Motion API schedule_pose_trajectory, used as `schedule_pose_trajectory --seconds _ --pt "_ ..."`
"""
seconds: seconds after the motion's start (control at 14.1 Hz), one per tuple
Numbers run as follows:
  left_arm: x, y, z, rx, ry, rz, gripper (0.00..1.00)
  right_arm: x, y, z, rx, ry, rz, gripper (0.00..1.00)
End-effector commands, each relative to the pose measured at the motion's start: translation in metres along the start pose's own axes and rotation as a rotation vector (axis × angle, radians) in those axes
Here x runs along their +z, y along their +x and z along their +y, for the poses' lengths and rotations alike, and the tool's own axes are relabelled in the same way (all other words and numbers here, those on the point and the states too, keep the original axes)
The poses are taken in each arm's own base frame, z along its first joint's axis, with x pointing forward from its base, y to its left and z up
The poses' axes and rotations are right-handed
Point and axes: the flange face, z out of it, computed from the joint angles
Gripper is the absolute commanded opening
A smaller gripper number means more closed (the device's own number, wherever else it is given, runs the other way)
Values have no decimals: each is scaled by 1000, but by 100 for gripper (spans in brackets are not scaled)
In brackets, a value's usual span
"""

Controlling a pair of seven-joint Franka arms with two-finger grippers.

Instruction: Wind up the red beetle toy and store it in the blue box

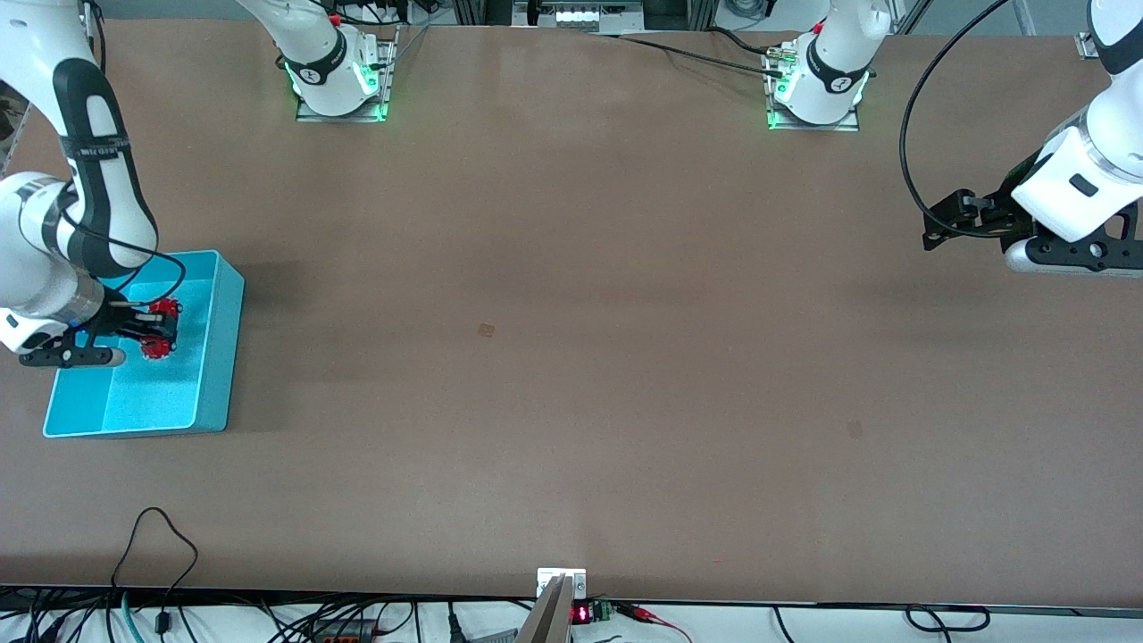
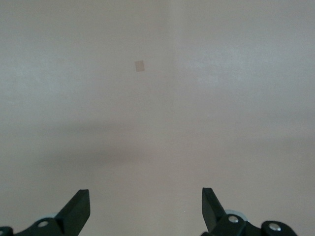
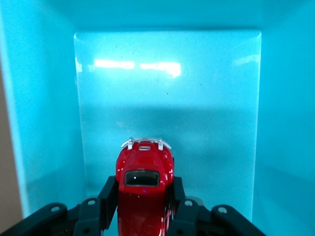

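Observation:
The blue box (image 1: 219,313) stands at the right arm's end of the table. My right gripper (image 1: 162,329) hangs over its inside, shut on the red beetle toy (image 1: 159,328). In the right wrist view the glossy red beetle toy (image 3: 144,182) sits squeezed between the two black fingers (image 3: 107,196), its silver trim pointing at the blue box's far wall. My left gripper (image 1: 938,228) waits in the air over the left arm's end of the table, open and empty, with only bare table between the fingertips (image 2: 78,209) in its wrist view.
The brown table (image 1: 571,313) spreads wide between the two arms, with a small pale mark (image 1: 486,330) near its middle. Cables and a small display (image 1: 580,614) run along the table edge nearest the front camera.

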Motion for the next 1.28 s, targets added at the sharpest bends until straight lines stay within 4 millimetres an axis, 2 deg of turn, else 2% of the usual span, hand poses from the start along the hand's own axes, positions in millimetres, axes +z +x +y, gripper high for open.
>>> schedule_pose_trajectory --seconds 0.0,0.14,0.28,0.36,0.43,0.5,0.57,0.64,0.78,0.92,1.21 --pt "-5 5 -2 7 4 1 100 21 16 2 14 -13 21 0" --pt "-5 5 -2 9 7 3 100 41 17 4 1 -38 56 2" --pt "-5 5 -1 10 8 3 100 53 18 3 -3 -54 76 8" --pt "-5 5 -1 10 8 3 100 56 18 3 -4 -59 83 18" --pt "-5 5 -1 9 6 3 100 58 18 3 -6 -62 88 29" --pt "-5 5 -1 10 7 3 100 59 18 2 -7 -63 88 63" --pt "-5 5 -1 10 8 3 100 57 20 0 -10 -63 92 88" --pt "-5 5 -1 10 6 3 100 57 19 -1 -12 -61 88 100" --pt "-4 5 0 7 0 1 100 49 21 0 -8 -60 96 100" --pt "-4 5 0 5 -3 1 100 27 19 5 5 -39 77 100" --pt "-4 5 1 -4 -5 0 100 -55 15 9 25 13 64 100"
